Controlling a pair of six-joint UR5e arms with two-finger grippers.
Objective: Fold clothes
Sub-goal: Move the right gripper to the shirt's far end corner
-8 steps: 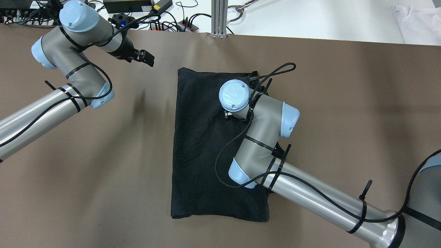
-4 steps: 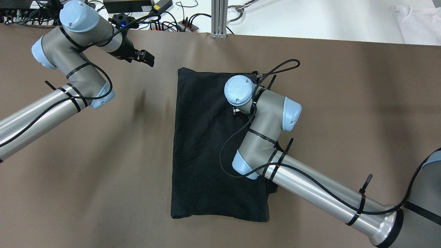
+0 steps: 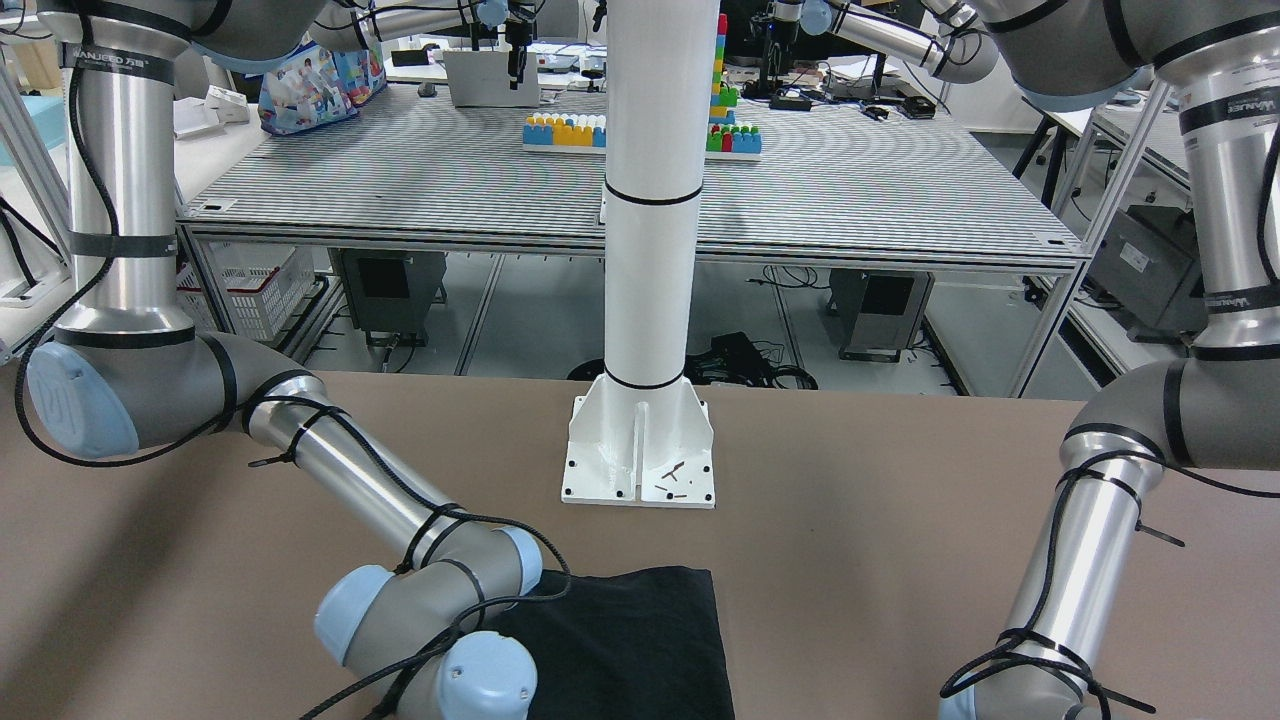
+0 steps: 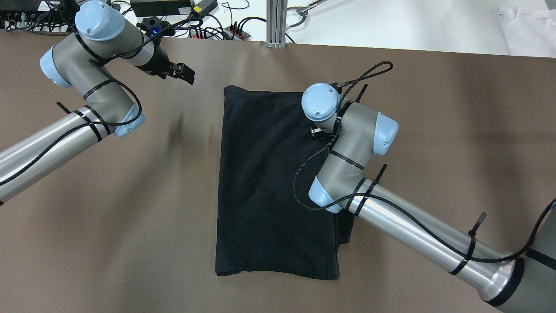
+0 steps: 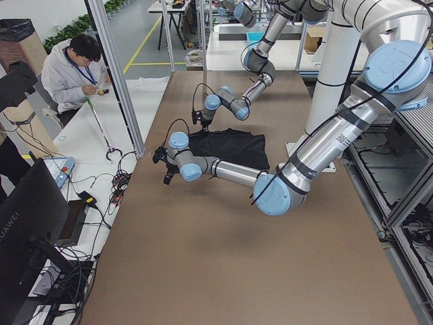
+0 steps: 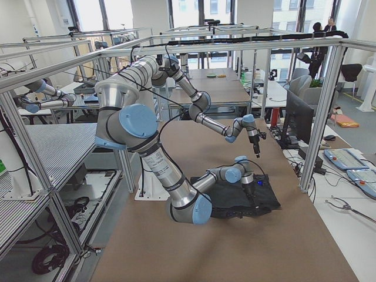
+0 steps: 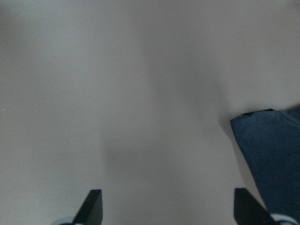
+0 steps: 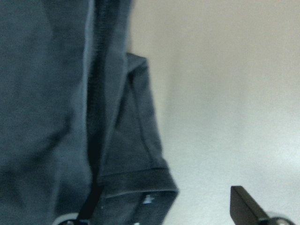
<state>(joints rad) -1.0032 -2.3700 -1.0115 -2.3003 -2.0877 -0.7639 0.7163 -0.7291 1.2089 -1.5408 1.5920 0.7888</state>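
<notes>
Black garment (image 4: 260, 182) on table (image 4: 108, 226), long axis running away from robot's side, left pincer (image 7: 168, 210) wide, right pincer (image 8: 159, 213) wide above hem

**Overhead view.**
- Table (image 4: 130, 226): filled the frame below the top strip.
- Clothes (image 4: 260, 182): lay flat on the table at frame centre. A flap (image 4: 344, 226) stuck out past their lower right edge.
- Left gripper (image 4: 184, 74): upper left, over bare table, apart from the clothes' upper left corner.
- Cables (image 4: 217, 26): top edge, beyond the table.

**Right wrist view.**
- Right gripper (image 8: 168, 212): bottom edge, straddling the clothes' edge, with bare table to the right.

**Front-facing view.**
- Base plate (image 3: 640, 470): centre, on the table, above the clothes in frame and apart from them.
</notes>
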